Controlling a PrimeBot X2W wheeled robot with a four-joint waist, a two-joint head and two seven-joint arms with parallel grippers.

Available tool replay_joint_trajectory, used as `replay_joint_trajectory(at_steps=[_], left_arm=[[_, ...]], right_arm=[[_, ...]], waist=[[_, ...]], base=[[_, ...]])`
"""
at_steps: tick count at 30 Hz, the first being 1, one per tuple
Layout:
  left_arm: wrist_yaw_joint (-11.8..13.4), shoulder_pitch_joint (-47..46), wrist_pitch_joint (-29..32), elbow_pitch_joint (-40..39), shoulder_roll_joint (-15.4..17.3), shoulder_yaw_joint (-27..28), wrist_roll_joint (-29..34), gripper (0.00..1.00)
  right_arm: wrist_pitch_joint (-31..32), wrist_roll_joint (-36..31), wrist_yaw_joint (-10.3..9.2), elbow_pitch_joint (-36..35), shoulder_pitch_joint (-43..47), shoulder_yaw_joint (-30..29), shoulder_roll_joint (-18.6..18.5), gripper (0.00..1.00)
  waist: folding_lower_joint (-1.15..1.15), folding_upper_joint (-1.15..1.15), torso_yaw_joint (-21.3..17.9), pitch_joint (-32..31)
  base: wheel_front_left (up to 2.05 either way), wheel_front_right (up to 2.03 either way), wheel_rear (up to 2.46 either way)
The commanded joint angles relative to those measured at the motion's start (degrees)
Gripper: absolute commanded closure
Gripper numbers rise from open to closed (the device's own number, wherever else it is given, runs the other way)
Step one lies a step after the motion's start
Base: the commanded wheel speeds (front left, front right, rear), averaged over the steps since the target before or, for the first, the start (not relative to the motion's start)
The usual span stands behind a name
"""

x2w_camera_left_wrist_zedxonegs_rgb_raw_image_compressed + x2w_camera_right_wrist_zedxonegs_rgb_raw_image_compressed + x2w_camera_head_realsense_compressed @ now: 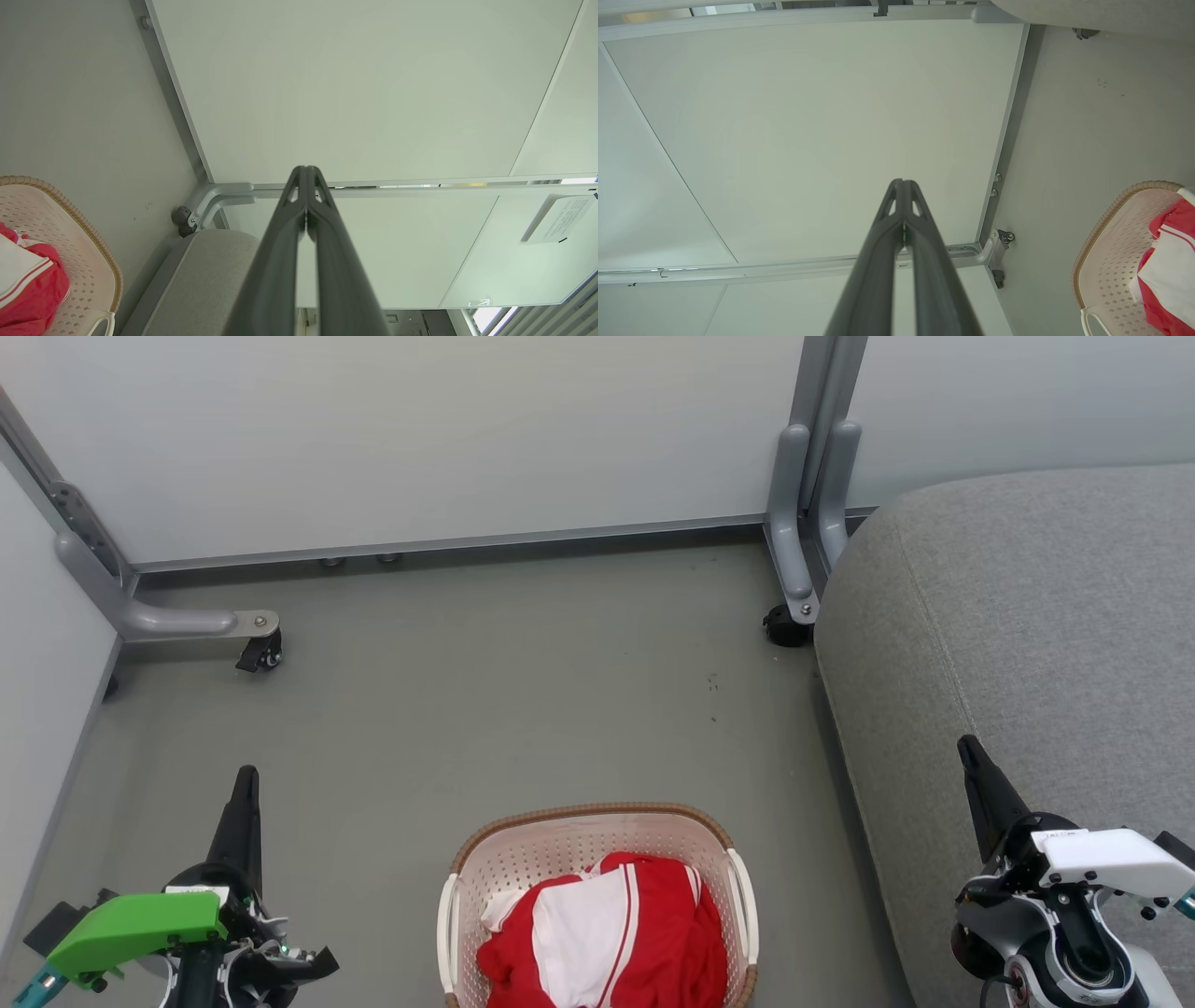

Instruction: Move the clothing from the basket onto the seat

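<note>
The cream perforated basket (pixel 523 859) with a brown rim stands on the floor at the bottom centre of the head view. Red and white clothing (pixel 607 933) lies bunched inside it. The grey seat (pixel 1027 644) fills the right side. My left gripper (pixel 246 779) points up at the lower left, shut and empty, well left of the basket. My right gripper (pixel 966 747) is shut and empty above the seat's front part. The left wrist view has its gripper (pixel 306 170), the basket (pixel 84 261), clothing (pixel 23 284) and seat (pixel 205 280). In the right wrist view are its gripper (pixel 903 183), the basket (pixel 1106 261) and clothing (pixel 1171 261).
Pale partition panels (pixel 420 429) on grey metal legs with casters (pixel 260 653) close off the back and left. Another leg and caster (pixel 789 625) stand against the seat's far left corner. Grey floor (pixel 523 691) lies between the basket and the panels.
</note>
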Motion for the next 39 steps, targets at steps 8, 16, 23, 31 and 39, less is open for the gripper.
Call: replay_joint_trajectory(at_steps=[8, 16, 23, 31, 39], left_arm=[[-0.04, -0.9, 0.48, 0.06, -0.2, 0.44, 0.86, 1.0], [-0.04, -0.93, 0.67, 0.09, -0.39, 0.71, 1.16, 1.0], [-0.04, -0.95, 0.83, 0.11, -0.57, 0.95, 1.22, 1.0], [0.0, 1.22, 0.36, 1.46, -1.28, 0.17, 0.77, 0.0], [0.0, 0.84, -1.86, 0.6, -1.29, -2.03, 3.65, 0.0]], right_arm=[[0.47, -0.54, 0.06, -0.14, -0.54, -0.46, 0.1, 1.0], [0.66, -0.76, 0.06, -0.1, -0.57, -0.67, 0.29, 1.0], [0.76, -0.87, 0.06, -0.08, -0.59, -0.86, 0.42, 1.0], [0.24, -0.81, -0.01, 1.26, 1.44, -0.46, 1.11, 0.0], [-2.06, -3.7, 0.0, -0.15, 1.99, 0.78, 1.02, 0.0]], waist=[[0.0, 0.0, 0.0, 0.0], [0.0, 0.0, 0.0, 0.0], [0.0, 0.0, 0.0, 0.0], [0.0, 0.0, 0.0, 0.02], [0.0, 0.0, 0.01, 0.15]], base=[[0.0, 0.0, 0.0], [0.0, 0.0, 0.0], [0.0, 0.0, 0.0], [0.0, 0.0, 0.0], [0.0, 0.0, 0.0]])
